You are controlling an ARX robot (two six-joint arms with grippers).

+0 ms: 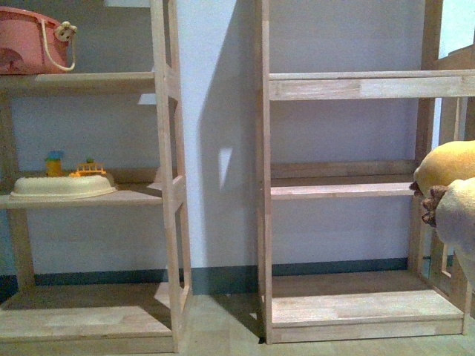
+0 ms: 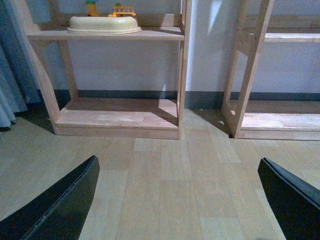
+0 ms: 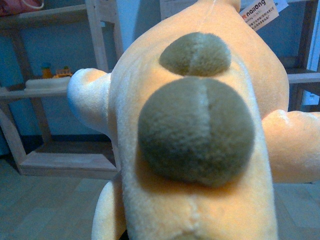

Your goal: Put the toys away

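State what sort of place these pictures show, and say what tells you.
Probably a playroom or child's room: open wooden shelf units, small toys by a cream tray on one shelf, and a yellow-orange plush animal.

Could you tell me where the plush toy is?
The plush toy shows at the front view's far right edge, level with the right shelf unit's middle shelf, filling the right wrist view.

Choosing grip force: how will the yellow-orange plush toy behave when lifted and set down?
The plush toy looks soft and fuzzy, so it will probably squash and flop. Its rounded body may slump or roll on a shelf board. Being plush, likely light, not fragile.
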